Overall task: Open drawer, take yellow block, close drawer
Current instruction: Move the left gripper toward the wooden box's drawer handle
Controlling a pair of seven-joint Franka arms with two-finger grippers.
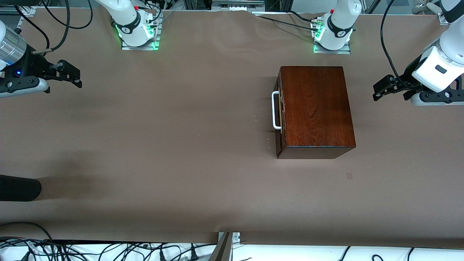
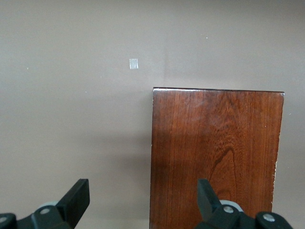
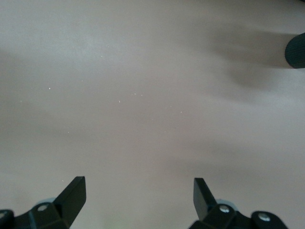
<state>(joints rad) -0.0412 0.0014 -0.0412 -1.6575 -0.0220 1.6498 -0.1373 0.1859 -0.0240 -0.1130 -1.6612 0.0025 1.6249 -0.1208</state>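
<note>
Nothing of the task looks done yet. The glossy dark reddish-brown wooden box (image 1: 314, 108) sits on the brown-covered worktop (image 1: 163, 145), toward the left arm's end. Its drawer (image 1: 278, 110) is pushed in, or very nearly so (a thin pale line shows at the front edge). The drawer's white U-shaped bar handle (image 1: 275, 110) faces the right arm's end of the worktop. The small yellow block is not visible anywhere; I judge it lies inside the shut drawer, but the pictures cannot confirm that.

The left tool (image 1: 387, 88) hangs over the worktop just beside the box, with its jaws spread and empty; its wrist view shows the box top (image 2: 217, 157) beneath one finger. The right tool (image 1: 69, 74) waits over bare worktop, well apart from the box, with its jaws wide and holding nothing.

All three steps remain: pull the drawer out, lift the block, push the drawer shut.
</note>
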